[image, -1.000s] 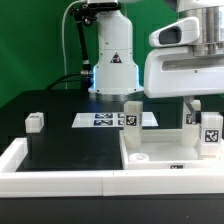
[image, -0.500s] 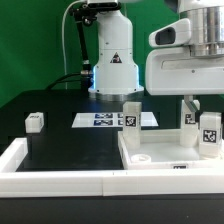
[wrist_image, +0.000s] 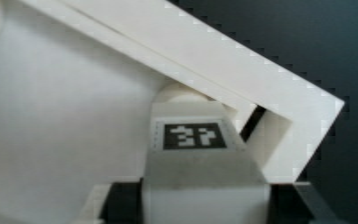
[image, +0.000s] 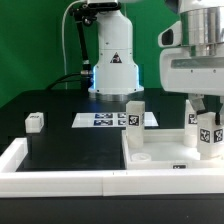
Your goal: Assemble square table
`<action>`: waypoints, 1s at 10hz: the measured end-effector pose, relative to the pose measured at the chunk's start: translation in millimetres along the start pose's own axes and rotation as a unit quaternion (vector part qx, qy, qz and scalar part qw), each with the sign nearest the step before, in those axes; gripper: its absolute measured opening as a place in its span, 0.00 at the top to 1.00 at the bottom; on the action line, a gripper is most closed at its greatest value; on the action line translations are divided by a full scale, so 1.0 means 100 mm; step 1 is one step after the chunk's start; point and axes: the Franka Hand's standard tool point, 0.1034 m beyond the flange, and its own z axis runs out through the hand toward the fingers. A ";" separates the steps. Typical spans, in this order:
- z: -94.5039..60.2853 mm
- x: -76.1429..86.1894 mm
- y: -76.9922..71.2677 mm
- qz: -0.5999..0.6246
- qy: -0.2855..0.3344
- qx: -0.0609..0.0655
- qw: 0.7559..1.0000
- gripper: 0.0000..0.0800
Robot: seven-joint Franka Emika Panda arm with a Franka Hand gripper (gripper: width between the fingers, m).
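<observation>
The square table's white slab (image: 160, 150) lies at the front on the exterior view's right, against the white rim. One white leg (image: 133, 112) stands upright at its far left corner. My gripper (image: 206, 112) is shut on another tagged leg (image: 208, 137), held upright at the slab's right side. A third leg (image: 191, 119) shows partly behind it. A fourth leg (image: 35, 121) lies loose far to the left. In the wrist view the held leg (wrist_image: 202, 135) sits between my dark fingers (wrist_image: 130, 203), over the slab (wrist_image: 69, 120).
The marker board (image: 100, 119) lies flat in the middle, in front of the robot base (image: 112, 60). The white rim (image: 60, 178) runs along the front and left of the black work surface; its corner shows in the wrist view (wrist_image: 247, 75).
My hand has turned in place, while the held leg stays nearly in place at the slab's right side.
</observation>
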 end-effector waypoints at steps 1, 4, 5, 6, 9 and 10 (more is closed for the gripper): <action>0.00 0.00 0.00 0.031 -0.001 -0.001 1.000 0.63; 0.00 0.01 0.00 0.054 -0.002 -0.002 0.999 0.63; 0.01 0.01 0.00 0.018 -0.003 -0.002 1.000 0.42; 0.01 0.01 0.00 0.009 -0.003 -0.001 1.000 0.27; 0.01 0.01 0.00 -0.160 -0.003 -0.001 0.987 0.19; 0.02 0.03 0.00 -0.223 -0.003 -0.001 0.975 0.19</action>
